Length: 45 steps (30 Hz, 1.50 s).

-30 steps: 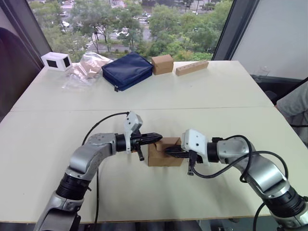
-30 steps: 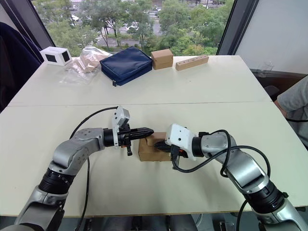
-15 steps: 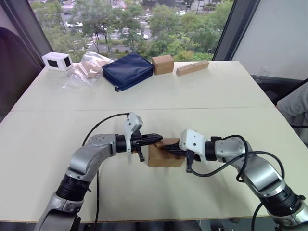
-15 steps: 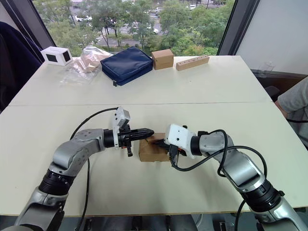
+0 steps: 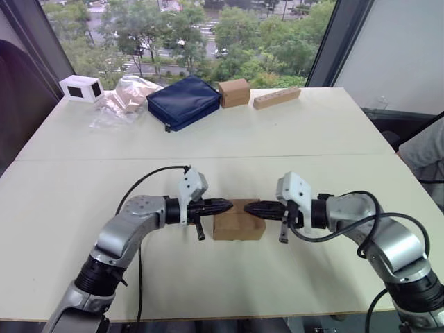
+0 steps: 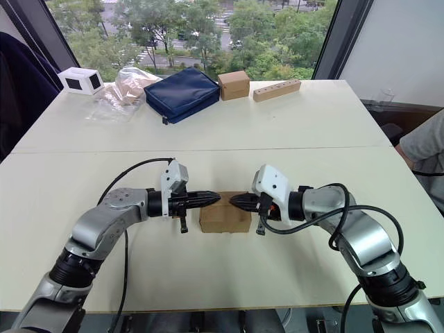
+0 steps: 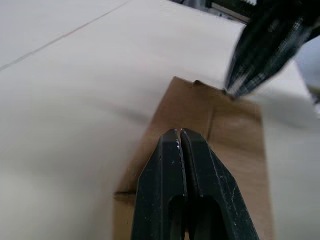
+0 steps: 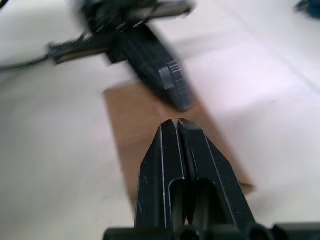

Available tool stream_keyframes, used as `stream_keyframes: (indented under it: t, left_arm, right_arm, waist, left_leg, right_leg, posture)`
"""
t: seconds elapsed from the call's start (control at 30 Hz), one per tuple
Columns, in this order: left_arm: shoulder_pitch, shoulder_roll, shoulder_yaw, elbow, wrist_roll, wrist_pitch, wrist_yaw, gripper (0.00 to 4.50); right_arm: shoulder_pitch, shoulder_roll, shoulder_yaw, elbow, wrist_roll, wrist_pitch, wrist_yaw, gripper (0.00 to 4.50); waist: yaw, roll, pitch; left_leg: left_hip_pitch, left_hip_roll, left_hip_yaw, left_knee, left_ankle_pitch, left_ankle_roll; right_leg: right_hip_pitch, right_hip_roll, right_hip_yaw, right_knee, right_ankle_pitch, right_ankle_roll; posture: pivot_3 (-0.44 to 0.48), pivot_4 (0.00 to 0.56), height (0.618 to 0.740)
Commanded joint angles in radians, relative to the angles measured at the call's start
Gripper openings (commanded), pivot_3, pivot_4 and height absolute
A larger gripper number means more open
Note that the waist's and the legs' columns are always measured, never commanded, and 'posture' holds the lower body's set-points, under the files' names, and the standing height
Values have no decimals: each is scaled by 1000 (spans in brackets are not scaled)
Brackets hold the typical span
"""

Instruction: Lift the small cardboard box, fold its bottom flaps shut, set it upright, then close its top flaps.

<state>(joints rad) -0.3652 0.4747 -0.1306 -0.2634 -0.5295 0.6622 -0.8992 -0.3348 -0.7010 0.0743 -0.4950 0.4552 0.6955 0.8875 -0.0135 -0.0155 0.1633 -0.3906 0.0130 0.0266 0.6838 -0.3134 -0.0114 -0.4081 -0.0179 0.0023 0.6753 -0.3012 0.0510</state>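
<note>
Since the earlier frames the right gripper (image 5: 258, 207) had drawn back off the top of the small cardboard box (image 5: 237, 220) to its right edge, and the left gripper (image 5: 223, 205) had eased back to the left edge. The box sat upright on the near part of the surface (image 5: 291, 139), between the two tips, its top flaps (image 7: 225, 125) lying flat. Both pairs of fingers were pressed together, holding nothing. With only bare tips beside it, a flap could spring up again, or a sideways nudge could skid the light box. Whether the centre seam lay fully flush was hard to make out, and the bottom flaps were hidden underneath.
</note>
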Motion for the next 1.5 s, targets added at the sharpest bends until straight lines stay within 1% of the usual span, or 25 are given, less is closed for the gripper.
stream_keyframes:
  t: [0.03, 0.23, 0.47, 0.53, 0.6, 0.67, 0.87, 0.93, 1.0, 1.03, 1.13, 1.17, 1.23, 1.27, 1.3, 1.37, 1.43, 1.5]
  left_arm:
    - [-8, 29, 82, -84, -84, 61, 17, 60]
    - [0, 20, 47, -99, -67, 61, 47, 60]
    - [8, 11, -39, -62, -5, 16, 44, 60]
    - [15, 12, -63, -42, 43, -36, 44, 60]
    - [20, 19, -83, -32, 66, -52, 40, 60]
    - [24, 20, -87, -31, 68, -52, 35, 60]
    - [36, 17, -75, -43, 63, -42, 46, 60]
    - [56, 10, -28, -51, 30, -28, 64, 60]
    - [81, 9, 31, -69, -16, -16, 76, 60]
    - [97, 13, 73, -89, -38, -4, 95, 60]
    - [122, 16, 182, -161, -64, 43, 202, 60]
    - [126, 16, 201, -176, -75, 50, 214, 60]
    - [145, 30, 253, -202, -122, 52, 200, 60]
    - [169, 63, 298, -199, -177, 91, 168, 60]
    - [206, 103, 328, -202, -194, 107, 139, 60]
    - [276, 170, 348, -213, -183, 114, 111, 60]
    - [342, 212, 349, -231, -162, 97, 100, 60]
    - [439, 245, 366, -264, -164, 91, 76, 60]
  right_arm:
    - [-24, 8, -19, 1, 17, -4, -12, 0]
    - [-29, 18, 27, 23, -13, -31, -14, 0]
    - [-17, 9, 93, 70, -80, -87, -5, 0]
    - [-12, 9, 113, 86, -107, -105, -8, 0]
    - [-8, 10, 130, 101, -132, -120, -12, 0]
    - [-4, -1, 152, 118, -181, -165, -13, 0]
    - [7, 9, 131, 139, -172, -177, -8, 0]
    - [-6, 28, 90, 152, -146, -182, -24, 0]
    - [-22, 56, 27, 167, -110, -199, -45, 0]
    - [-21, 65, -21, 166, -63, -188, -39, 0]
    - [-3, 83, -142, 162, 63, -158, -24, 0]
    - [0, 85, -159, 161, 83, -149, -25, 0]
    - [6, 94, -205, 160, 126, -130, -41, 0]
    - [14, 83, -227, 170, 118, -130, -54, 0]
    - [30, 67, -250, 175, 116, -123, -62, 0]
    - [70, 44, -287, 171, 127, -103, -68, 0]
    - [127, 14, -300, 149, 138, -81, -54, 0]
    - [218, -31, -312, 105, 158, -37, -24, 0]
  waist:
    - [1, 0, 0]
    - [3, 0, 0]
    - [3, 0, 0]
    - [2, 0, 0]
    - [3, 0, 0]
    - [3, 0, 0]
    - [2, 0, 0]
    - [2, 0, 0]
    - [0, 0, 0]
    - [0, 0, 0]
    - [2, 0, 0]
    - [2, 0, 0]
    - [4, 0, 0]
    - [3, 0, 0]
    - [2, 0, 0]
    - [0, 1, 0]
    - [1, 1, 0]
    - [3, 1, 0]
  left_leg:
    - [0, 0, 0, 0, 0, 0]
    - [0, 0, 0, 0, 0, 0]
    - [0, 0, 0, 0, 0, 0]
    - [0, 0, 0, 0, 0, 0]
    - [0, 0, 0, 0, 0, 0]
    - [0, 0, 0, 0, 0, 0]
    - [0, 0, 0, 0, 0, 0]
    - [0, 0, 0, 0, 0, 0]
    - [1, 0, 0, 0, 0, 0]
    - [1, 0, 0, 0, 0, 0]
    - [0, 0, 0, 0, 0, 0]
    - [0, 0, 0, 0, 0, 0]
    - [0, 0, 0, 0, 0, 0]
    - [0, 0, 0, 0, 0, 0]
    - [0, 0, 0, 0, 0, 0]
    - [1, 0, 0, -1, 0, 0]
    - [1, 0, 0, -2, 0, 0]
    - [1, 0, 0, -2, 0, 0]
  right_leg:
    - [0, 0, 0, 0, 0, 0]
    - [1, 0, 0, -1, 0, 0]
    - [0, 0, 0, -1, 0, 0]
    - [0, 0, 0, -1, 0, 0]
    - [0, 0, 0, -1, 0, 0]
    - [0, 0, 0, -1, 0, 0]
    - [1, 0, 0, -1, 0, 0]
    - [1, 0, 0, -1, 0, 0]
    - [1, 0, 0, -1, 0, 0]
    - [1, 0, 0, -1, 0, 0]
    - [1, 0, 0, 0, 0, 0]
    - [1, 0, 0, -1, 0, 0]
    - [1, 0, -1, -1, 0, 0]
    - [1, 0, -1, -1, 0, 0]
    - [1, 0, -1, -1, 0, 0]
    - [1, 0, -1, -1, 0, 0]
    - [1, 0, -1, -1, 0, 0]
    - [1, -1, -1, -1, 0, 0]
  posture:
    - [0, 150, 740]
    - [0, 150, 740]
    - [0, 150, 740]
    - [0, 150, 740]
    - [0, 150, 740]
    - [0, 150, 740]
    - [0, 150, 740]
    - [0, 150, 740]
    - [0, 150, 740]
    - [0, 150, 740]
    - [0, 150, 740]
    - [0, 150, 740]
    - [0, 150, 740]
    - [0, 150, 740]
    - [0, 150, 740]
    - [0, 150, 740]
    - [0, 150, 740]
    - [0, 150, 740]
